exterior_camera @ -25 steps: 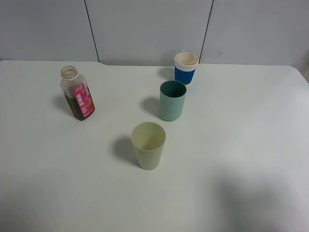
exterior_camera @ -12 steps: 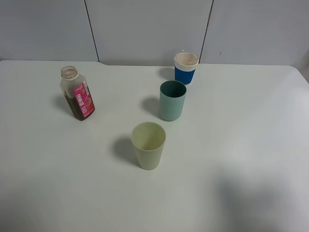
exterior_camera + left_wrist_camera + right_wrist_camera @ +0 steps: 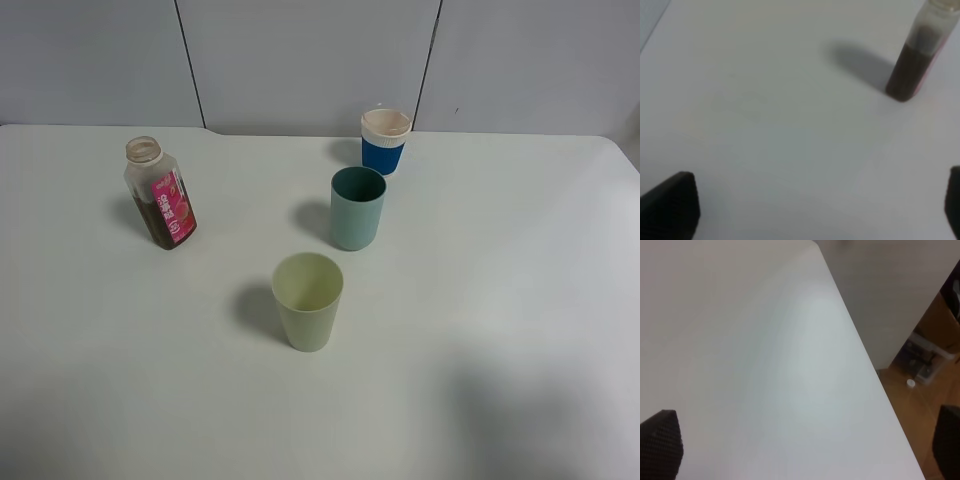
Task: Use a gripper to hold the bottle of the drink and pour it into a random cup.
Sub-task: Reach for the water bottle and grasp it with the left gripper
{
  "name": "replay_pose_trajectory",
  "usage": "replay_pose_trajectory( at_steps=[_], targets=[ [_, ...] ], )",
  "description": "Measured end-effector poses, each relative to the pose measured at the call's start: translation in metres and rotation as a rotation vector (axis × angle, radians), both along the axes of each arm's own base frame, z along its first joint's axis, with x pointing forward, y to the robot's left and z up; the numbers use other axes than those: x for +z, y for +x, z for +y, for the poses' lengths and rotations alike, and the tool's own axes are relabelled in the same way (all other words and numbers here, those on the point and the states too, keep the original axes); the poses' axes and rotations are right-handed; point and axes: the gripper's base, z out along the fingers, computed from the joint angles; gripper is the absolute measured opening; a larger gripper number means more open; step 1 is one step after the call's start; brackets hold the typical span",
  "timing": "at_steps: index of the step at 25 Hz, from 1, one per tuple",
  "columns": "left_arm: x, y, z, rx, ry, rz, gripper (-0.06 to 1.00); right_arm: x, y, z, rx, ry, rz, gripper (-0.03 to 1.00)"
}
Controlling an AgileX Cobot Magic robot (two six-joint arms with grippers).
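Bottle (image 3: 160,197), a small clear plastic one with a squarish body, a wide capless neck and a bright pink label, is found standing upright on the broad white table (image 3: 520,330), toward its far left in the high view; its long axis is taken to be vertical, so a sideways grasp around the body is judged to be called for. The left gripper (image 3: 812,202) is shown only as two dark fingertips (image 3: 670,205) spread wide with nothing between them; the bottle is seen ahead of it, off its centre line and well apart. The right gripper (image 3: 804,445) is likewise spread and empty; only the table's edge and a wooden floor (image 3: 925,410) are faced by it, so the left arm is judged the nearer. The pale yellow-green tapered plastic tumbler (image 3: 308,300) is placed near the middle, apart from the bottle; the darker teal tumbler (image 3: 357,210) and the blue cup with a cream rim (image 3: 385,145) are set behind it. The dark brown drink (image 3: 905,75) is held in the bottle's lower part. Neither arm is caught in the high view; the bottle's mouth is cut off in the blurred left wrist view; the label's print cannot be read.
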Motion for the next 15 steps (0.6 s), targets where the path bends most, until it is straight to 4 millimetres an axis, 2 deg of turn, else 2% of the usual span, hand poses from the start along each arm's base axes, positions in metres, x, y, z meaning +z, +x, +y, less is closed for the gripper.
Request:
replay_pose_trajectory(
  at_steps=[3,6,15],
  targets=[
    [0.009,0.006,0.000,0.002,-0.007,-0.040,0.98,0.000,0.000,0.000,0.000,0.000,0.000,1.00],
    [0.019,0.019,0.000,-0.005,-0.012,-0.110,0.98,0.000,0.000,0.000,0.000,0.000,0.000,1.00],
    [0.029,0.078,0.002,-0.039,-0.022,-0.079,0.98,0.000,0.000,0.000,0.000,0.000,0.000,1.00]
  ],
)
